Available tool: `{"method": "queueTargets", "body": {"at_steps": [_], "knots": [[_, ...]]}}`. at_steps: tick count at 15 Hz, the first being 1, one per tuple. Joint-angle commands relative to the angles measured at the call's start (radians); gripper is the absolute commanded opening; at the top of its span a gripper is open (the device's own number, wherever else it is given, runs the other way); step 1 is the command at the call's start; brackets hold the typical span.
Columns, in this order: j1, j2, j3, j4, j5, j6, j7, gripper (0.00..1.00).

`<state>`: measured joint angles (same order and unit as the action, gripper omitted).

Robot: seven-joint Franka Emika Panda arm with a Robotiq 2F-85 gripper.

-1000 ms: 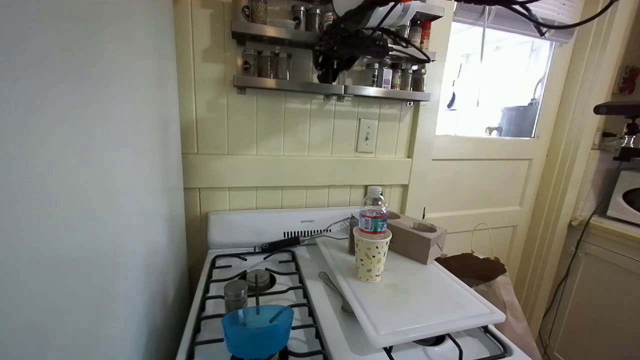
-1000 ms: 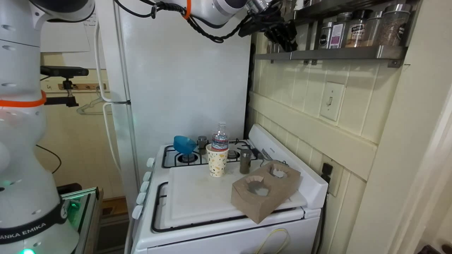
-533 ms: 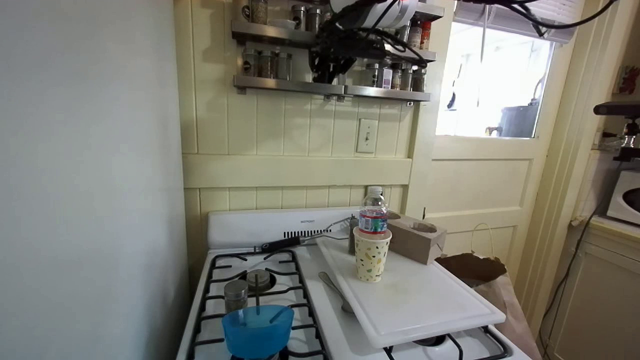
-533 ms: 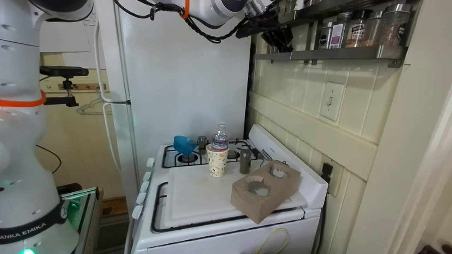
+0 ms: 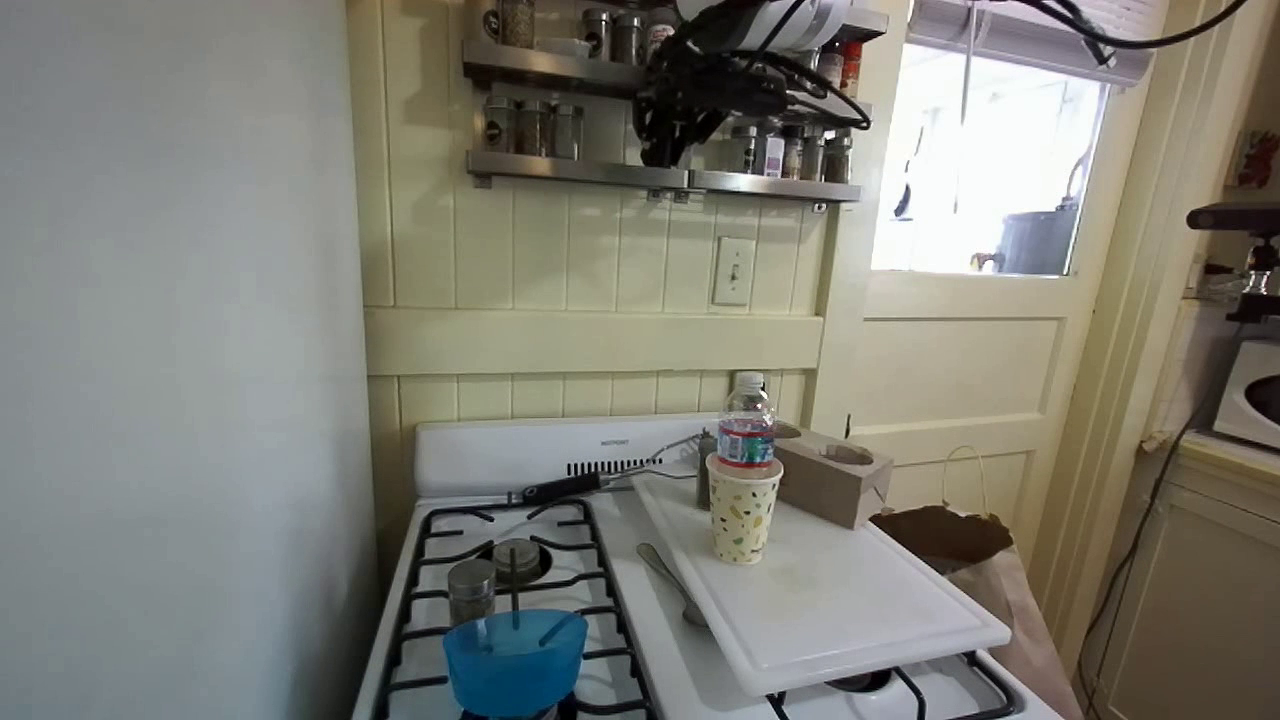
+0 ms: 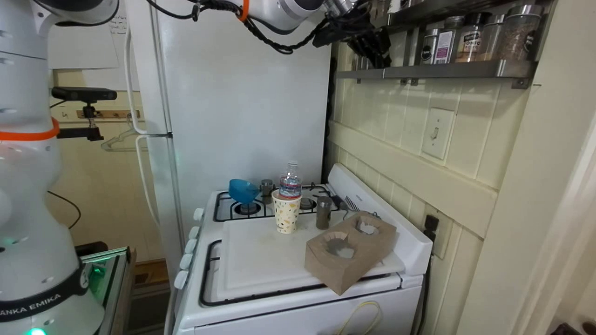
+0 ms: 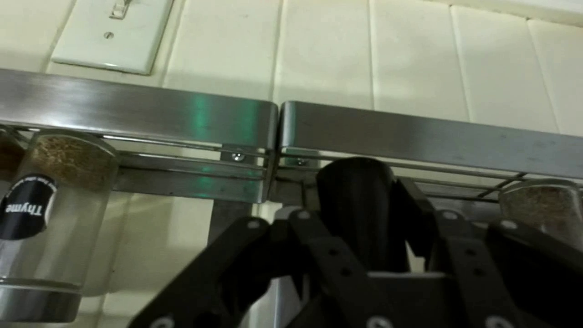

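My gripper [image 7: 353,209] is shut around a dark, smooth cylinder [image 7: 355,191], whose rounded end sticks out past the fingers in the wrist view. One finger [image 7: 413,205] presses along its right side; the left contact is hidden. In both exterior views the gripper [image 5: 672,135] hangs in front of the lower wall shelf [image 5: 575,172], near the joint of its two sections. Whether the cylinder touches the shelf cannot be told. A glass jar labelled Thyme [image 7: 54,205] stands to the left in the wrist view, appearing upside down, and another jar [image 7: 542,205] sits to the right.
An upper shelf [image 5: 550,68] with spice jars runs above. Below is a stove with a white cutting board [image 5: 850,610], a patterned cup [image 5: 742,520] with a water bottle [image 5: 747,430] in it, a cardboard carrier [image 6: 351,251] and a blue bowl [image 5: 515,660].
The gripper shifted slightly to the left in an exterior view, then came back right. Its grip looks the same, and the things on the stove have not moved.
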<state>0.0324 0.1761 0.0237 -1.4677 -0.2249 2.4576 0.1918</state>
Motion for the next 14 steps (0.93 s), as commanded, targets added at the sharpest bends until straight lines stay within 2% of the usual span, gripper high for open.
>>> {"method": "queueTargets", "body": {"at_steps": [1,14], "knots": [[0.011,-0.024,-0.014,-0.022,0.014,-0.033,-0.002,0.2],[0.0,-0.002,-0.007,0.025,0.086,-0.071,-0.095,0.2]]}}
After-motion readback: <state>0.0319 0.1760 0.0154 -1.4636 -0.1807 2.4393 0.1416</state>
